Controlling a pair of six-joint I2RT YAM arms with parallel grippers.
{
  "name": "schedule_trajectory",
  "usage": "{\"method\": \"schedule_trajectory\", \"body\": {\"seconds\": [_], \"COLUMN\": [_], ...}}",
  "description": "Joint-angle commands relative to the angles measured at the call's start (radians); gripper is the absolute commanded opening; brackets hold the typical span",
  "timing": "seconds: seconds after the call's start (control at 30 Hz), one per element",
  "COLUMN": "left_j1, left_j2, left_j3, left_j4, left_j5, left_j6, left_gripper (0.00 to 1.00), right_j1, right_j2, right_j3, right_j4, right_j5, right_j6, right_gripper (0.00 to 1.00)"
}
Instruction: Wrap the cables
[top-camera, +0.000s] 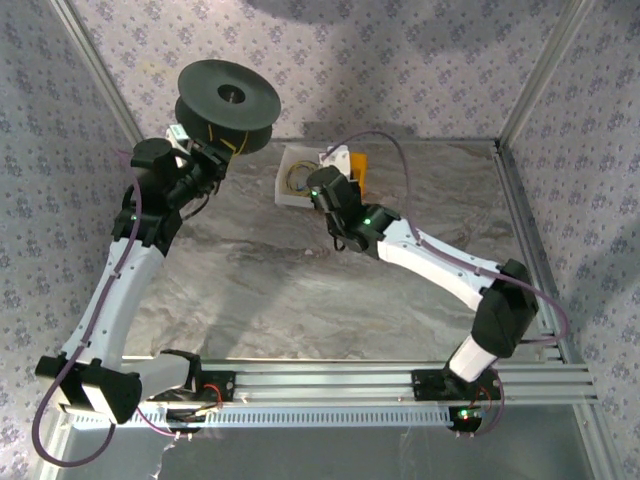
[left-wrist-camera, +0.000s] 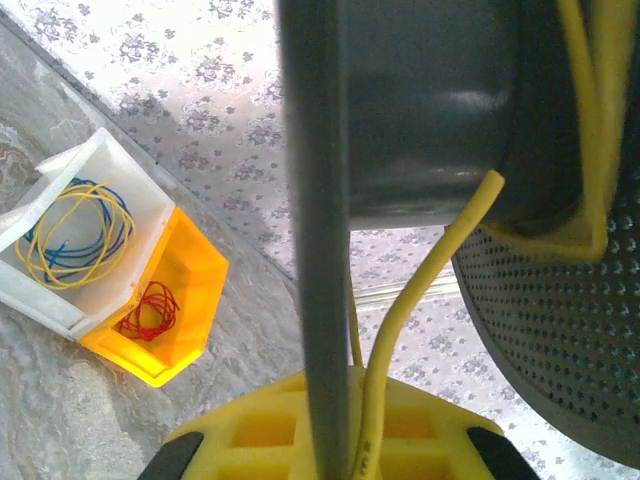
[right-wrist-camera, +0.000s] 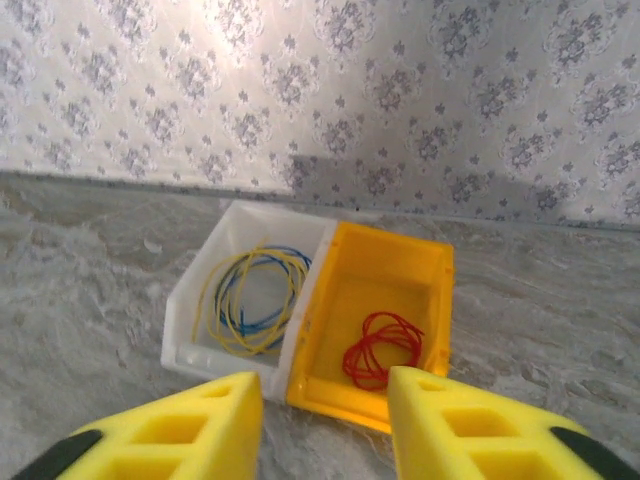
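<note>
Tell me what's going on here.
The left gripper is shut on the flange of a dark spool, holding it up at the table's back, left of centre. A yellow cord runs onto the spool. The right gripper is open and empty, hovering in front of a white bin with yellow and blue coils and a yellow bin with a red coil.

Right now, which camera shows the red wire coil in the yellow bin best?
Right wrist: the red coil lies close and unobstructed in the yellow bin. Left wrist shows it smaller, at left. From the top, the right arm covers most of that bin.
</note>
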Motion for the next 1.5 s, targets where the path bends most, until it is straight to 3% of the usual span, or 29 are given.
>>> {"method": "schedule_trajectory", "body": {"seconds": [0.0, 0.07, 0.13, 0.23, 0.3, 0.37, 0.43, 0.57, 0.7, 0.77, 0.93, 1.2, 1.27, 1.47], "left_j1": [-0.004, -0.007, -0.007, -0.04, -0.08, -0.126, -0.15, -0.195, -0.239, -0.25, -0.336, -0.449, -0.479, -0.541], "left_j2": [-0.021, -0.004, 0.027, 0.063, 0.079, 0.08, 0.08, 0.084, 0.097, 0.106, 0.147, 0.15, 0.149, 0.171], "left_j3": [0.075, 0.101, 0.144, 0.205, 0.247, 0.248, 0.226, 0.183, 0.181, 0.187, 0.271, 0.289, 0.292, 0.302], "left_j4": [0.075, 0.043, -0.015, -0.132, -0.243, -0.289, -0.292, -0.252, -0.272, -0.302, -0.496, -0.594, -0.627, -0.683], "left_j5": [0.011, 0.049, 0.121, 0.183, 0.17, 0.155, 0.168, 0.247, 0.222, 0.177, -0.059, -0.224, -0.283, -0.419], "left_j6": [0.089, 0.16, 0.244, 0.41, 0.549, 0.663, 0.704, 0.764, 0.827, 0.854, 1.043, 1.255, 1.309, 1.402], "left_gripper": [0.0, 0.0, 0.0, 0.0, 0.0, 0.0, 0.0, 0.0, 0.0, 0.0, 0.0, 0.0, 0.0, 0.0], "right_j1": [-0.06, -0.117, -0.206, -0.356, -0.443, -0.487, -0.513, -0.517, -0.519, -0.522, -0.533, -0.619, -0.636, -0.649], "right_j2": [-0.123, -0.181, -0.242, -0.308, -0.33, -0.344, -0.352, -0.345, -0.353, -0.379, -0.4, -0.326, -0.283, -0.138], "right_j3": [-0.07, -0.121, -0.166, -0.238, -0.277, -0.316, -0.344, -0.373, -0.373, -0.35, -0.112, 0.038, 0.121, 0.327], "right_j4": [0.028, 0.033, 0.045, 0.083, 0.168, 0.279, 0.375, 0.515, 0.497, 0.393, -0.127, -0.28, -0.36, -0.555], "right_j5": [-0.154, -0.281, -0.494, -0.887, -1.152, -1.31, -1.387, -1.419, -1.407, -1.378, -1.184, -1.206, -1.205, -1.241], "right_j6": [-0.004, 0.005, 0.028, 0.069, 0.156, 0.248, 0.334, 0.449, 0.439, 0.365, 0.003, -0.096, -0.127, -0.17], "right_gripper": [0.48, 0.56, 0.68, 0.89, 0.98, 1.0, 1.0, 1.0, 1.0, 1.0, 1.0, 0.98, 0.94, 0.63]}}
